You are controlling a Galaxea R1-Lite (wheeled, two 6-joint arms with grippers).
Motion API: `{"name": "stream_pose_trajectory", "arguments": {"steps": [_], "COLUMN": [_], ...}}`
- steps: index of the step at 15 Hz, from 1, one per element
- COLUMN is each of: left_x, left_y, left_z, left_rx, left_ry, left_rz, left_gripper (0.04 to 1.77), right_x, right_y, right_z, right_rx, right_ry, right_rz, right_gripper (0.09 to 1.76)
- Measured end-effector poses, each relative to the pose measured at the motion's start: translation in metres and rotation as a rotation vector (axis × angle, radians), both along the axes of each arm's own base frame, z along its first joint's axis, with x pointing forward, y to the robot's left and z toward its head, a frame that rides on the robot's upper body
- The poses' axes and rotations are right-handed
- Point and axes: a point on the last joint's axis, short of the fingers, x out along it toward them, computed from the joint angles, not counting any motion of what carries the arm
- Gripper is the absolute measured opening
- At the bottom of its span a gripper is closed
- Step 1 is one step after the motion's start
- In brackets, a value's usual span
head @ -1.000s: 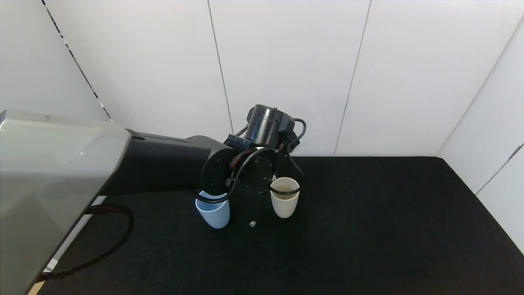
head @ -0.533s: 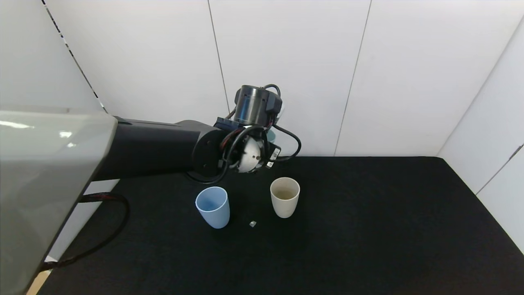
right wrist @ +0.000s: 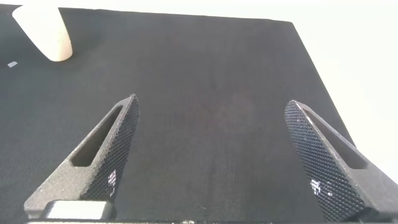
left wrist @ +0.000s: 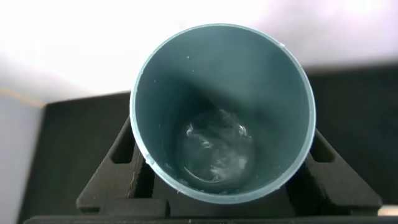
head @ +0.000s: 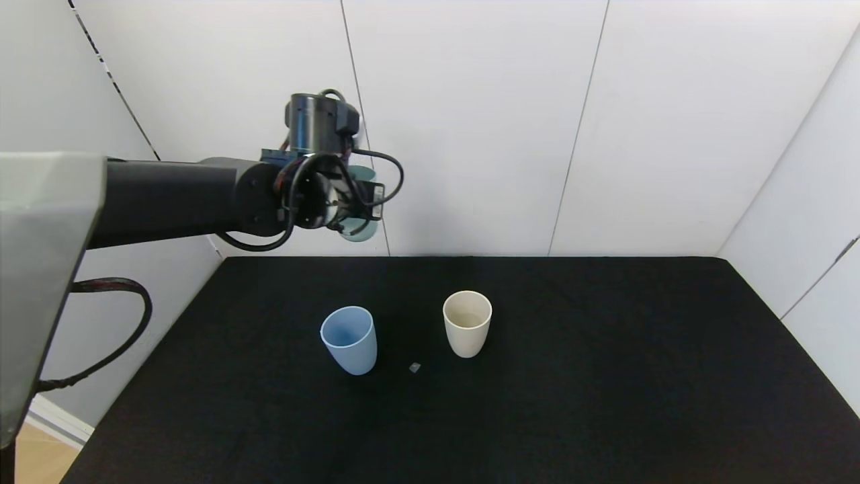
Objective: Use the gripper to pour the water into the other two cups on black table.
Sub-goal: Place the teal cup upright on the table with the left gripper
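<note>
left gripper (head: 353, 202): clamped on teal cup (left wrist: 222, 112), raised | 2 cups, blue cup (head: 349, 339) and cream cup (head: 467, 323): on table (head: 605, 376) well below | right gripper (right wrist: 217, 155): fingers spread, empty

My bench (head: 605, 403) is matte black and finely textured, meeting a white wall at its far edge. On it stand two cups, apart: a light blue cup (head: 349, 339) to the left, a cream cup (head: 467, 323) to the right. A tiny grey scrap (head: 414, 367) lies between them, nearer me.
</note>
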Motion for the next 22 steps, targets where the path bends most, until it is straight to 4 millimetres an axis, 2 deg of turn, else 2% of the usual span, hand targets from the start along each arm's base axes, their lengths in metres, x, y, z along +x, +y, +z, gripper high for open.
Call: {"name": "stream_pose_trajectory", "arguments": {"steps": [2,4,6,8,12,18,22], "left_x": [0.008,0.009,0.0,-0.015,-0.056,-0.11,-0.128], "left_y": [0.038,0.069,0.097,0.114,0.131,0.134,0.134], "left_z": [-0.008,-0.025,-0.044,-0.062,-0.09,-0.133,-0.161], "left_rx": [-0.027,-0.038,-0.044,-0.047,-0.06,-0.077,-0.09], "left_ry": [0.008,0.022,0.04,0.045,-0.021,-0.056,-0.048], "left_rz": [0.065,0.1,0.131,0.156,0.184,0.182,0.179], "left_gripper": [1.16,1.16,1.16,1.16,1.16,1.16,1.16], "right_x": [0.0,0.0,0.0,0.0,0.0,0.0,0.0], "right_y": [0.0,0.0,0.0,0.0,0.0,0.0,0.0], "right_z": [0.0,0.0,0.0,0.0,0.0,0.0,0.0], "right_rx": [0.0,0.0,0.0,0.0,0.0,0.0,0.0], "right_ry": [0.0,0.0,0.0,0.0,0.0,0.0,0.0], "right_rz": [0.0,0.0,0.0,0.001,0.0,0.0,0.001], "right_gripper": [1.71,1.71,1.71,1.71,1.71,1.71,1.71]}}
